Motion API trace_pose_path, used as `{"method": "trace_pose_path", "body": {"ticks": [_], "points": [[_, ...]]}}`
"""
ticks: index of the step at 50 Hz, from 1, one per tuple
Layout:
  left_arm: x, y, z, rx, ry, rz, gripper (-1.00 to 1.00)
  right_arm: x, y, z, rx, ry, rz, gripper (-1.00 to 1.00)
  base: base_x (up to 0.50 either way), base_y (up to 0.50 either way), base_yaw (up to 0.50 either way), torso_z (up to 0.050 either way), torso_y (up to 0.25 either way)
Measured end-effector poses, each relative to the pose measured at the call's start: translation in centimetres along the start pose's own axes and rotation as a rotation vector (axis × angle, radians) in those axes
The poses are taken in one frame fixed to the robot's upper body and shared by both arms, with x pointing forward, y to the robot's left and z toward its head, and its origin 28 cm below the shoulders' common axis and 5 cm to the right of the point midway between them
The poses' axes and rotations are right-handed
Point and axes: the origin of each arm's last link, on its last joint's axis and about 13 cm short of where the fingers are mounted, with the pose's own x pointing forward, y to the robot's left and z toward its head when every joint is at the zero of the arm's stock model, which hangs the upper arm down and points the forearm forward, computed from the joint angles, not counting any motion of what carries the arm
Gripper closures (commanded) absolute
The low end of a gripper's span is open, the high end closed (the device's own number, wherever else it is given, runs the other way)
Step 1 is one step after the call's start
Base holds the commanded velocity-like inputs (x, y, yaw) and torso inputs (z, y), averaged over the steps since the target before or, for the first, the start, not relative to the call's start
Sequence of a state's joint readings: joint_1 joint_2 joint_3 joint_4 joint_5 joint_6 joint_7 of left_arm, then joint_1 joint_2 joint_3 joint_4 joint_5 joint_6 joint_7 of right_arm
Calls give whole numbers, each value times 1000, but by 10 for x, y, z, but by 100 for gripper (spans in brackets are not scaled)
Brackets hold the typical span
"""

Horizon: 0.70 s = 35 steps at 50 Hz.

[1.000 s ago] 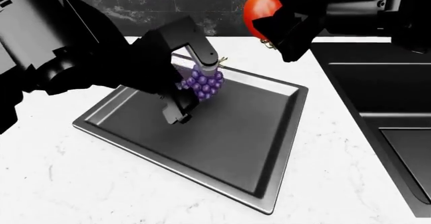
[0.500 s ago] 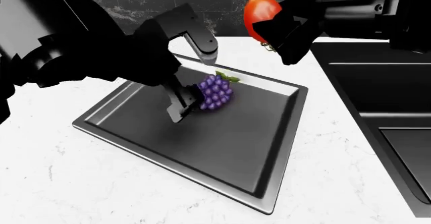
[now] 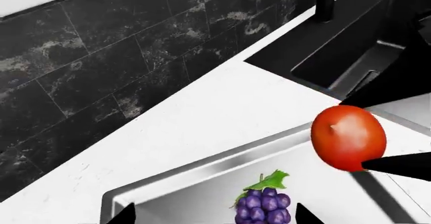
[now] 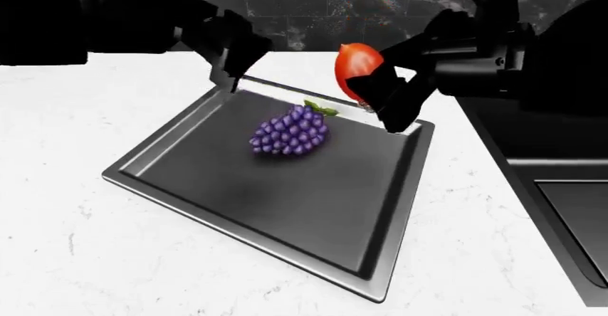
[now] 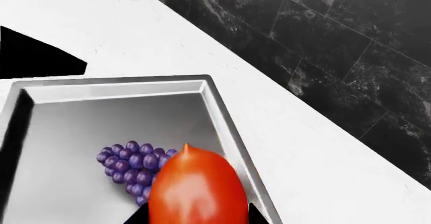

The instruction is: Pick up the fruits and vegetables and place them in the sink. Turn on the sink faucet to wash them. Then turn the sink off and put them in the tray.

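Round red tomato clamped in black right gripper, hanging above far right rim of shallow dark grey metal tray. Bunch of purple grapes with green leaf lying loose on tray floor, at about 8 o'clock from tomato. Black left gripper raised over tray's far left edge, jaws parted, holding nothing. Matte black sink basin at 3 o'clock from tray.
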<state>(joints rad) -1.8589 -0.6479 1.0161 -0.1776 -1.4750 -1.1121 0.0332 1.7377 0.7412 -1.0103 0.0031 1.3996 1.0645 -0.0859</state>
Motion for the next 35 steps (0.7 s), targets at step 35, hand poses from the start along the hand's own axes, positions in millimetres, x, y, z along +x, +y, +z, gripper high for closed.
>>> {"method": "trace_pose_path", "body": {"ticks": [35], "points": [[-38, 13, 32, -52, -254, 127, -100, 39, 26, -32, -25, 181, 189, 100, 0, 0, 0, 0, 0]]}}
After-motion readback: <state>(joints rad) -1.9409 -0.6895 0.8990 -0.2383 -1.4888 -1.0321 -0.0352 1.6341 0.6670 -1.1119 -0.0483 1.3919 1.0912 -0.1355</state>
